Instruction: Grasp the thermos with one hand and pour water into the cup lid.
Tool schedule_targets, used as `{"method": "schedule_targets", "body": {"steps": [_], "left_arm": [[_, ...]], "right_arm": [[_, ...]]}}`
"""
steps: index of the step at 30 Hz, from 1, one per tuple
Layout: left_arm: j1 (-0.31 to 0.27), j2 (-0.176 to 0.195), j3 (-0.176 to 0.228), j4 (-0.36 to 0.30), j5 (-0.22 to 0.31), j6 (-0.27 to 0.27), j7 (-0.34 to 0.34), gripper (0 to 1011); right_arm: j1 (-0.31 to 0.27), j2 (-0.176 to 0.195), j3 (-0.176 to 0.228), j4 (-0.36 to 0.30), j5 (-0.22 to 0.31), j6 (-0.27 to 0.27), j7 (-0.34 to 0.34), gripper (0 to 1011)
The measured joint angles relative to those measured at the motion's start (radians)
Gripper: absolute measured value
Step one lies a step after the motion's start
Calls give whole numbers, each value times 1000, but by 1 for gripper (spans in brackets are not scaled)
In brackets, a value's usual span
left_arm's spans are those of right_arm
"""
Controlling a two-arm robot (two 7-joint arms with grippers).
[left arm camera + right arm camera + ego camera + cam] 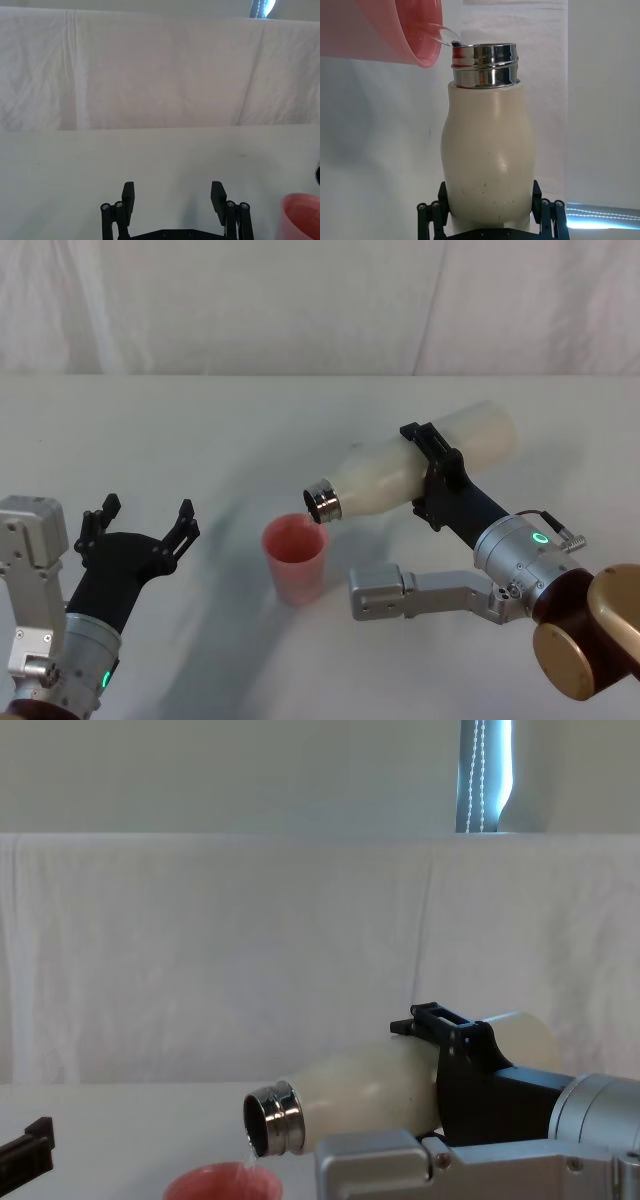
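Resting low on the white-covered table (200,440) at the far left, my left gripper (140,525) has its black fingers (128,192) spread apart on nothing. Just to its right stands the small round salmon-pink cup lid (296,558), upright, mouth up, its rim slightly paler than its wall. Above and to the right of it hangs the tall cream-white cylindrical thermos (420,465), tipped nearly flat, with rounded shoulders, a few dark specks on its body and a short shiny threaded steel neck (484,65) pointing down-left over the cup lid's rim. A thin clear stream of water (446,35) runs from that neck into it. Farther right, my right gripper (437,475) is clamped around the thermos body, fingers on both sides.
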Motion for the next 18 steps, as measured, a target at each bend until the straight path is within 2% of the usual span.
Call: {"method": "schedule_targets", "body": {"steps": [18], "left_arm": [[0, 0, 0, 0, 0, 0, 0, 1001]], "right_arm": [[-6, 3, -1, -8, -4, 4, 1, 951]]}}
